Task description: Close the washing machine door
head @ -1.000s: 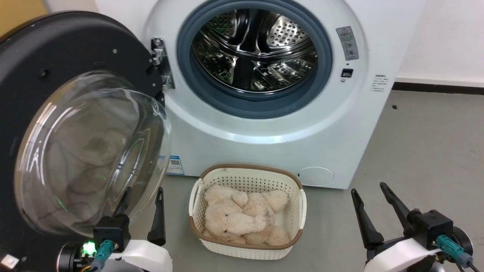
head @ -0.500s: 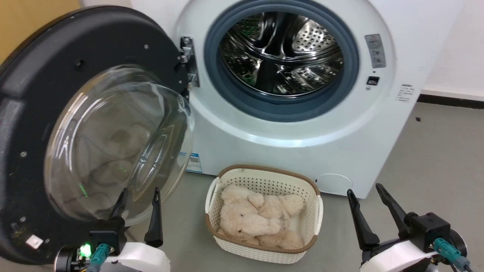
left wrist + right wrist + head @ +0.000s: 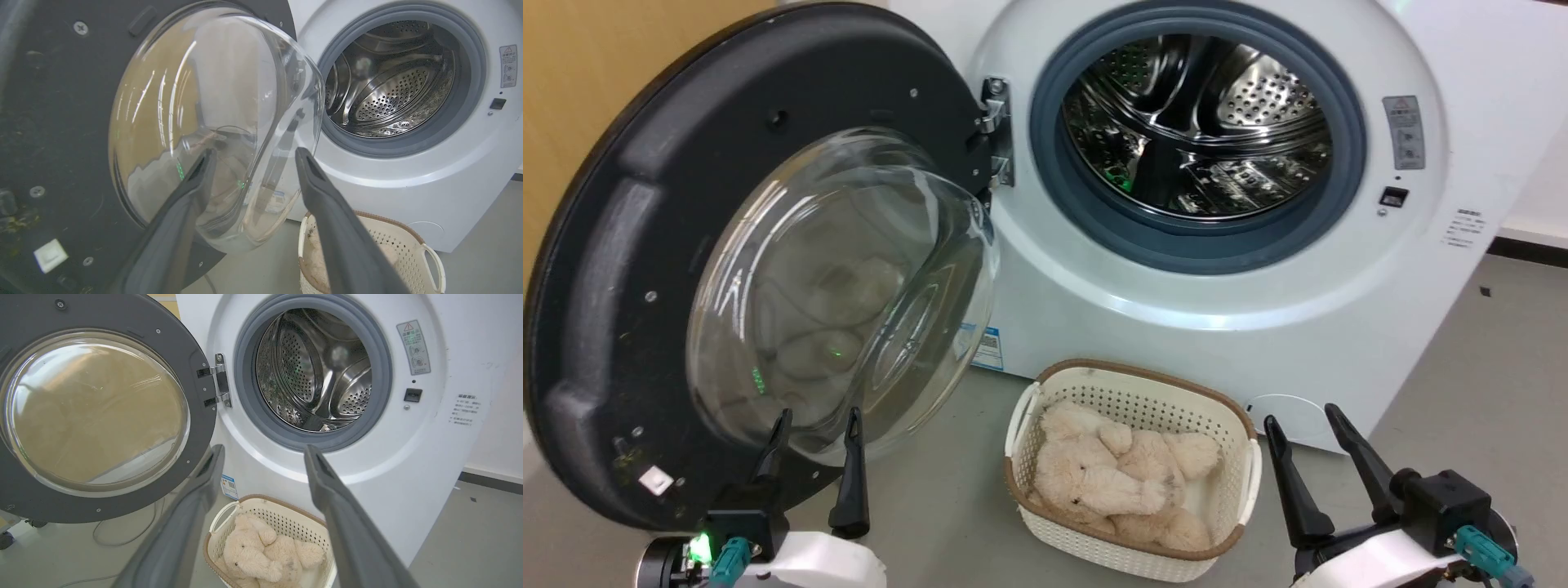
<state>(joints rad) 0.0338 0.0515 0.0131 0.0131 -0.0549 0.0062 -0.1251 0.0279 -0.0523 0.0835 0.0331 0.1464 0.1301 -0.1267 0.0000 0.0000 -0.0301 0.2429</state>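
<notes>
**Door wide open, both hands empty**

The washing machine door [image 3: 613, 269] stands swung fully open to the left of the washing machine [image 3: 1176, 327]. It hangs on its metal hinge [image 3: 996, 131], with the inner side of its wide black rim and the bulging glass bowl [image 3: 841, 286] facing the robot. The round opening is uncovered, so the grey gasket [image 3: 1201, 249] and the perforated steel drum [image 3: 1201, 122] show plainly.

The left hand [image 3: 818, 412] is low in the head view, fingers spread and holding nothing. Its tips lie over the lower edge of the glass bowl. In the left wrist view both fingers point at the bowl from close by, but whether they touch it cannot be told.

The right hand [image 3: 1299, 415] is released as well, its fingers splayed and empty. It sits low at the right, in front of the machine's lower right corner and well apart from the door.

A white laundry basket [image 3: 1135, 369] with a brown rim stands on the grey floor [image 3: 1486, 392] just before the machine, between the two hands. Cream plush toys [image 3: 1111, 482] lie in it.
</notes>
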